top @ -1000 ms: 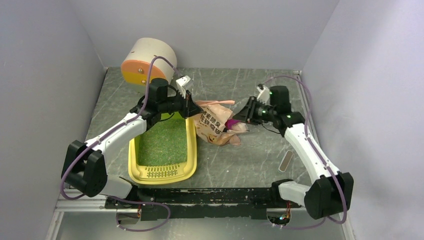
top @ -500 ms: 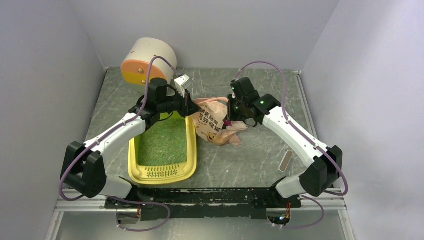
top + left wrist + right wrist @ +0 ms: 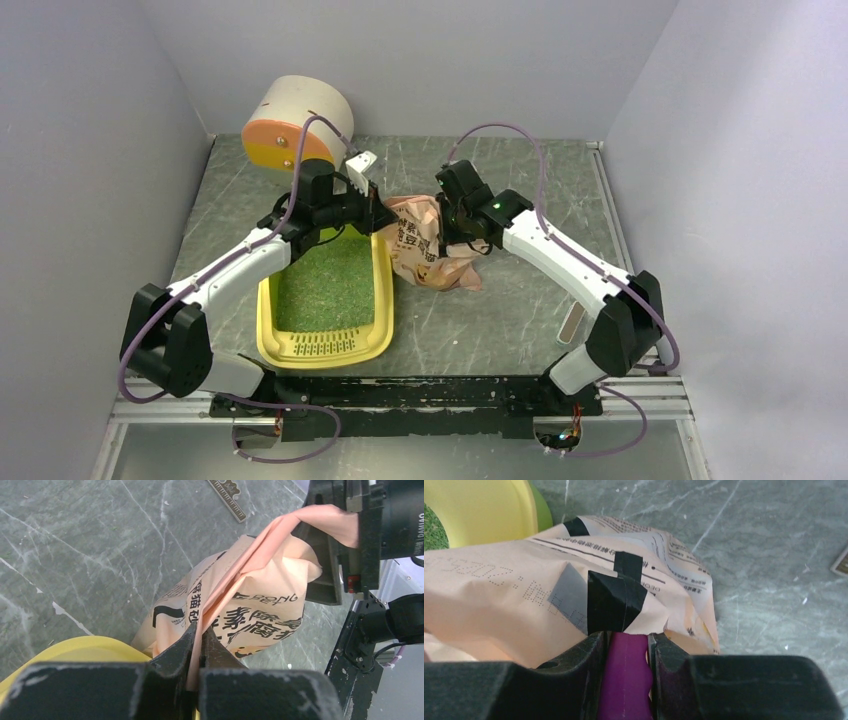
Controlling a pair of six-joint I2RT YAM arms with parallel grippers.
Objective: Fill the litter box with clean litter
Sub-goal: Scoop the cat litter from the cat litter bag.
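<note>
Right gripper is clamping the magenta scoop at the bag, left gripper pinching its edge; scooping likely needs a dip inside next.

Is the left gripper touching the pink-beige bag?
Touching. The left wrist view shows the left gripper pinching an edge of the bag between its shut jaws.

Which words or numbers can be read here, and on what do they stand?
"BONG": on the pink-beige bag.
Large Chinese characters on the bag: creased, only partly legible.
Dotted code on the bag: too blurred to read.
"DAMIAO": on a black motor housing, at the left wrist view's edge.
</note>
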